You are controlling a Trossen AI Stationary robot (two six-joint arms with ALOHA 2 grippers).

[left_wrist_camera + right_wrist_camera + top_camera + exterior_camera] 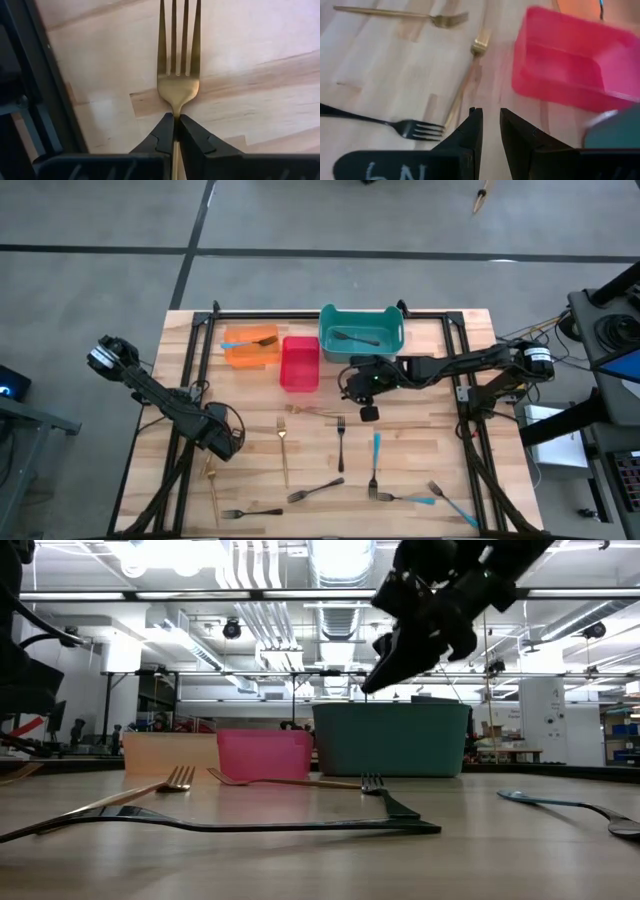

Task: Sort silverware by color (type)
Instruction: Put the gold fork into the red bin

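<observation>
Slim gold fork point(178, 75), smooth metal, pinched between left jaws.

We saw the left gripper point(175, 131) closed on the neck of a gold fork point(178, 75), its two dark fingers point(161, 135) pinching the handle just below the fork's head. The fork's four tines pointed away from the gripper, lying over the pale wooden table point(260, 60). A darker grain band crossed the wood behind the fork's head. Along one side we saw a black frame bar point(45, 80) running across the table's edge.
</observation>
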